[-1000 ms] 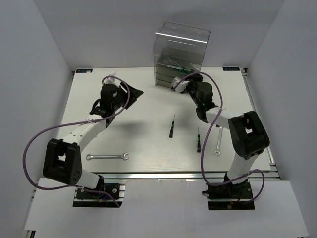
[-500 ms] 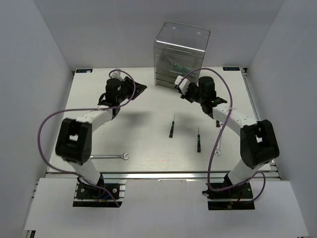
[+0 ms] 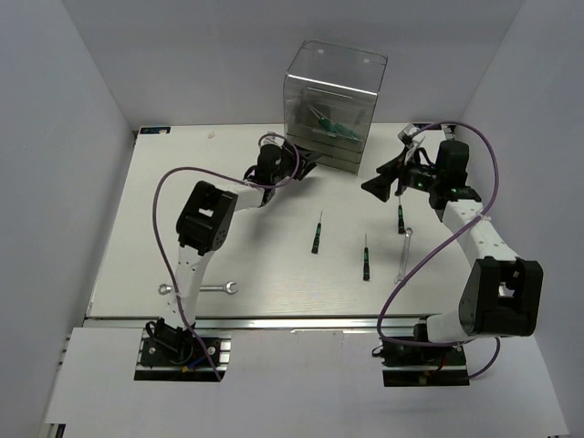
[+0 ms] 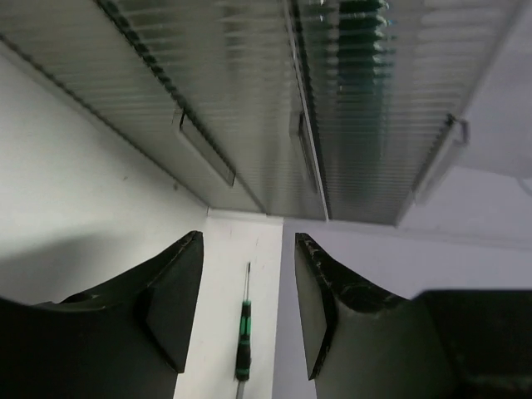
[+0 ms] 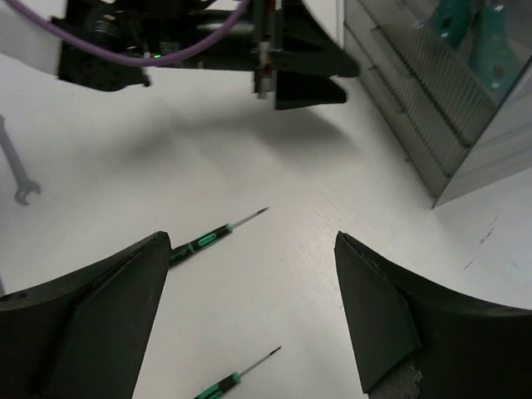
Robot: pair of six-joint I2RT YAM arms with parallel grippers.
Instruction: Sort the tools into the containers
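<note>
The clear drawer cabinet (image 3: 333,100) stands at the back of the table, with green-handled tools (image 3: 327,123) inside an upper drawer. My left gripper (image 3: 308,164) is open and empty just in front of its lower drawers (image 4: 249,108). My right gripper (image 3: 372,187) hangs open and empty over the table to the cabinet's right. Three screwdrivers (image 3: 317,234) (image 3: 366,258) (image 3: 401,219) lie mid-table. One wrench (image 3: 198,289) lies front left, another (image 3: 401,257) right of the screwdrivers. In the right wrist view two screwdrivers (image 5: 212,235) (image 5: 224,382) lie below the open jaws.
The left arm (image 5: 208,41) stretches across the back of the table towards the cabinet. White walls enclose the table on three sides. A metal rail (image 3: 292,321) runs along the near edge. Purple cables loop over both arms.
The left gripper has swung from the back left across to the cabinet's front. The right gripper has pulled away from the cabinet to the right and now stands wide open.
</note>
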